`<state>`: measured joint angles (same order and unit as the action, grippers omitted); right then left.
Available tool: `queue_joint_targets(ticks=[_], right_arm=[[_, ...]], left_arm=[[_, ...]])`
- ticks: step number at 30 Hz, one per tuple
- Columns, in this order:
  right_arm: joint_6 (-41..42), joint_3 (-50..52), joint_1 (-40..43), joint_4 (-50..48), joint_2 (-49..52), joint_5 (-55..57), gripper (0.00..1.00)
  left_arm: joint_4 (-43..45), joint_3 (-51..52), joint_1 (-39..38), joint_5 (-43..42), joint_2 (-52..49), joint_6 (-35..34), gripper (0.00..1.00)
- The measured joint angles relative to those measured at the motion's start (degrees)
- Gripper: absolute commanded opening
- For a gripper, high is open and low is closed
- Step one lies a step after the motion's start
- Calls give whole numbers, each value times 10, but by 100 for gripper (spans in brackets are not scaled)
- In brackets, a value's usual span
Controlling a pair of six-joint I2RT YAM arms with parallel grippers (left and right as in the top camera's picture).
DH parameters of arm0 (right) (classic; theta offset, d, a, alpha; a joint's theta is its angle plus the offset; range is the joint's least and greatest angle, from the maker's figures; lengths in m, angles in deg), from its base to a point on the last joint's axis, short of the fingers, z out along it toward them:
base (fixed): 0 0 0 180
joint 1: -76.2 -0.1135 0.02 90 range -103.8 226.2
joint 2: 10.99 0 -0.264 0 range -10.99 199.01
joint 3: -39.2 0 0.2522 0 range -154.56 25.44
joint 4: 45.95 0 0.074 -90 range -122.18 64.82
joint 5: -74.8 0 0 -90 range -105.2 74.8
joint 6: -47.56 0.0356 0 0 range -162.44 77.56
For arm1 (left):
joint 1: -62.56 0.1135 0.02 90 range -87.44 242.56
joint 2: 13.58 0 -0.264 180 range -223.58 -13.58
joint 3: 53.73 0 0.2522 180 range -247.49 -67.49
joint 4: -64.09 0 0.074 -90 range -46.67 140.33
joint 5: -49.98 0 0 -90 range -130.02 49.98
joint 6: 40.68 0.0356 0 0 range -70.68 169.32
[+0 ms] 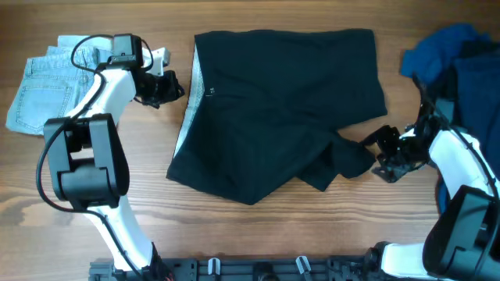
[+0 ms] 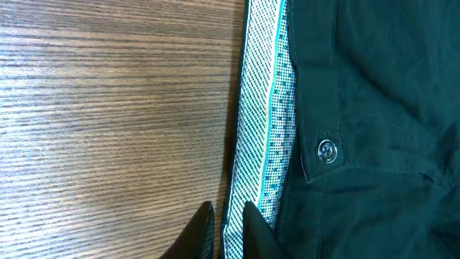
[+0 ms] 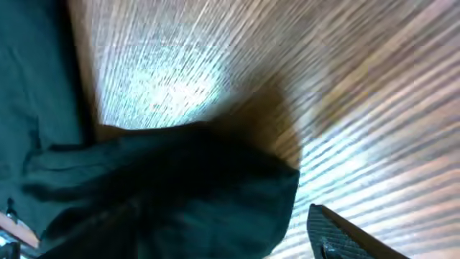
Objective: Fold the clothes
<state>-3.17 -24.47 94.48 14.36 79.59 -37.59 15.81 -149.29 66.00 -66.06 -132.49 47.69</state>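
black shorts (image 1: 281, 101) btwn l gripper (image 1: 170, 86), r gripper (image 1: 381, 152)

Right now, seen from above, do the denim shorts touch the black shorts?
No, the denim shorts lie apart from the black shorts, with bare table between them.

White links (image 1: 105, 90), black joints (image 1: 86, 160), looped black cable (image 1: 75, 53); left tool (image 1: 178, 87), right tool (image 1: 373, 154) black.

Robotics lab: wood-grain table (image 1: 250, 234), mounted arm (image 1: 86, 164).
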Motion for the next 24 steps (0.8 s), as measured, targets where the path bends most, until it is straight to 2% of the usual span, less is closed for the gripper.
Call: queue_joint_targets(ticks=[4,9,10,11,15,21,24], right_arm=[[8,5,0,-23,0,4,50],[15,5,0,-23,0,8,51],[17,5,0,-23,0,9,37],[19,5,0,-23,0,9,4],[25,6,0,-37,0,12,4],[-104,0,3,-88,0,63,4],[-184,-58,10,-121,0,85,4]], left_arm=[[0,0,0,0,0,0,15],[0,0,0,0,0,0,15],[0,0,0,0,0,0,15],[0,0,0,0,0,0,16],[0,0,0,0,0,0,16],[0,0,0,0,0,0,16],[1,0,0,0,0,0,16]])
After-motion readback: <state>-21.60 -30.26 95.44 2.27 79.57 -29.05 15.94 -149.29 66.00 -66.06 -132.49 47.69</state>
